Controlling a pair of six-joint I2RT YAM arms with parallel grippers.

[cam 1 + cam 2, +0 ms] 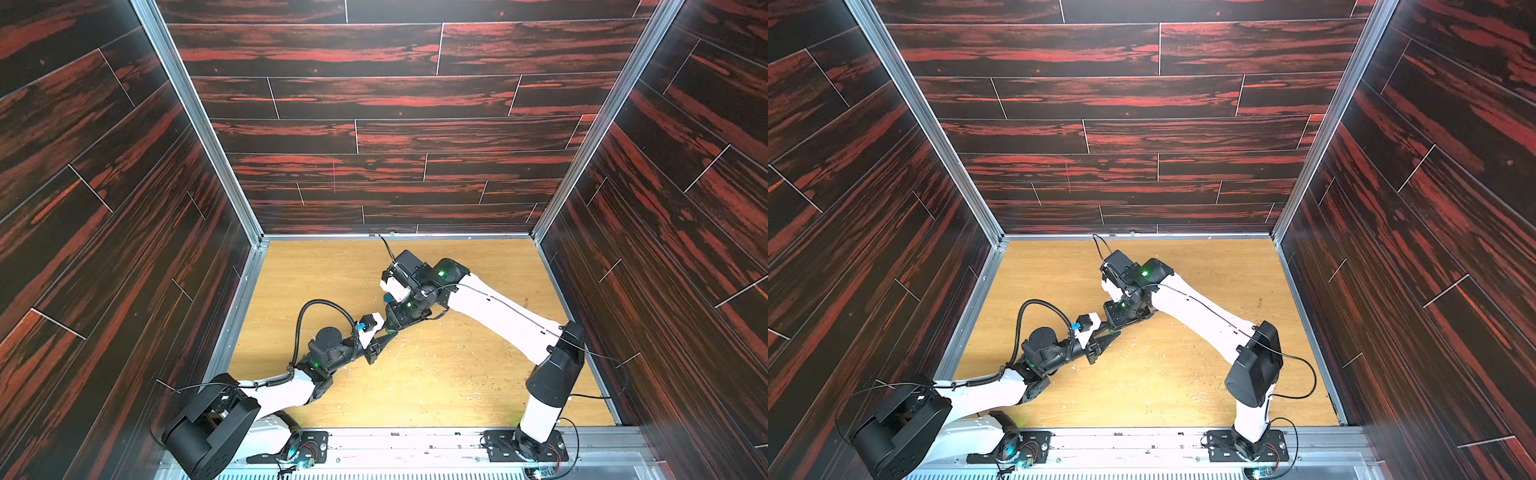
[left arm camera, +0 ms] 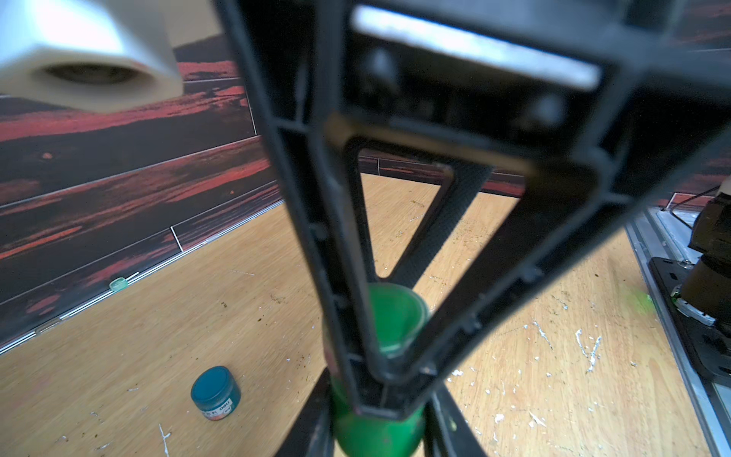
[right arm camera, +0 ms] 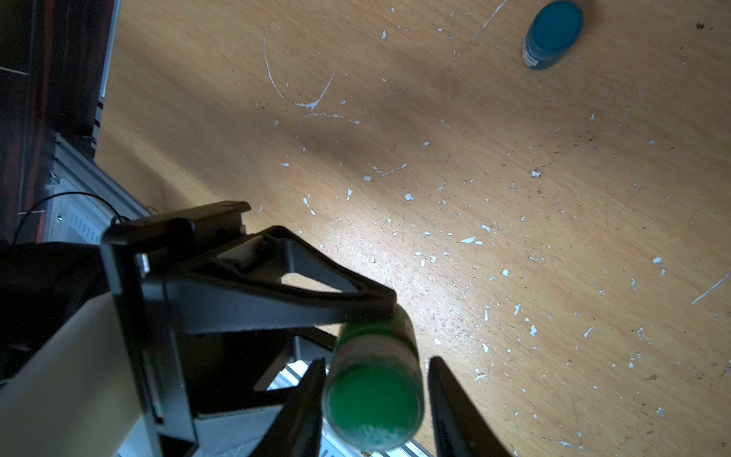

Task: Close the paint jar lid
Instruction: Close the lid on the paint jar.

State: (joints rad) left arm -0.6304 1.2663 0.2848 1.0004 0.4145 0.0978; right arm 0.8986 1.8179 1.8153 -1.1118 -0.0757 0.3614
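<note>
Tightening seems to be the step in hand, or the very end of it: the lid (image 3: 374,409) is sitting on the green paint jar (image 3: 375,336) and, as far as I can judge, is looking seated square rather than cocked. The left gripper (image 2: 381,399) is clamping the jar's body from the side, pinching it between both fingers, out over the middle of the table (image 3: 494,158). The jar's base is held clear of the wood. The right gripper (image 3: 375,361) is hanging over the lid with its jaws loosed, one finger standing on either side and a sliver of gap showing on at least one side, so it is gripping nothing.

Next, to my eye, the right jaws are either going to need a square bite on the lid for another twist, with the left gripper bracing against the turn, or a straight lift away without dragging the lid.

The left arm (image 1: 286,390) is lying low and stretched toward the centre, its wrist nearly level. The right arm (image 1: 498,316) is reaching in from its side and bending its wrist down over the jar. A second jar, the blue jar (image 3: 553,33), is standing capped, well apart
</note>
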